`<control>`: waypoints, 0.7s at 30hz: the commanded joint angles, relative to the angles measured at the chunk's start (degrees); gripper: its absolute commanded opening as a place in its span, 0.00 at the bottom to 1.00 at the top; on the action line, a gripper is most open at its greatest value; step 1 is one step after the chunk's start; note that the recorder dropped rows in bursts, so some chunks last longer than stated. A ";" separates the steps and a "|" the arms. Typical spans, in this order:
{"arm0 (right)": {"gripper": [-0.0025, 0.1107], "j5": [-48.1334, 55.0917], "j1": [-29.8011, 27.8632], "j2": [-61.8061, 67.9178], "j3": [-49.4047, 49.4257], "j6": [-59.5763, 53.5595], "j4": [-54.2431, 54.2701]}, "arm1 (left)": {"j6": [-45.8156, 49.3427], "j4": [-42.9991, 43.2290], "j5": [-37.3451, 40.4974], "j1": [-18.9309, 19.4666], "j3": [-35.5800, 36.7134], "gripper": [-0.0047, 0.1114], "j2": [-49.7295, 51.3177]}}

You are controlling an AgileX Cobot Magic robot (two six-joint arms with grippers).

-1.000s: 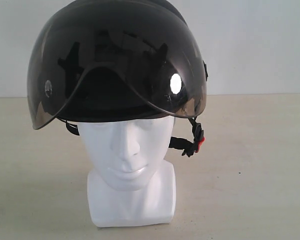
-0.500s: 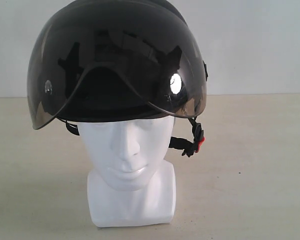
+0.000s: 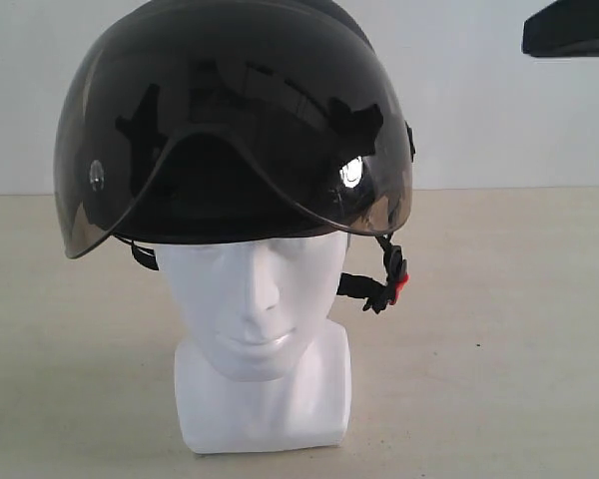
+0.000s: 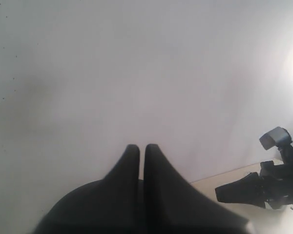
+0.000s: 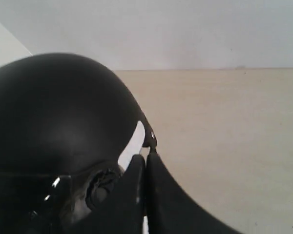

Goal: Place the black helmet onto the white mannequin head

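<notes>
The black helmet sits on top of the white mannequin head, its smoky visor over the brow. The chin straps with the red buckle bit hang loose beside the cheek. In the right wrist view the helmet's matte shell fills one side, with a sliver of the white head under its rim. My right gripper is shut and empty, close beside the shell. My left gripper is shut with nothing in it, pointing at a bare white wall.
The head stands on a beige tabletop before a white wall. A dark part of the right arm shows at the top right of the exterior view. The left wrist view catches the other arm over the table's far edge.
A dark arm part has come into the top right of the exterior view. The reflections on the visor have shifted. Helmet and head have not moved.
</notes>
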 commanded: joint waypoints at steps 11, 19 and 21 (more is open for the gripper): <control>0.02 4.82 2.90 4.33 -7.71 9.97 -12.46 | -0.15 0.15 -0.48 -0.23 -0.40 0.08 0.13; 0.02 -1.81 3.61 3.06 -7.90 2.97 -2.26 | -0.57 1.98 -3.88 -0.23 -0.66 0.08 3.05; 0.02 -0.39 3.61 3.06 -7.90 -1.34 3.40 | -0.57 -2.66 -4.59 -0.23 -0.66 0.08 7.08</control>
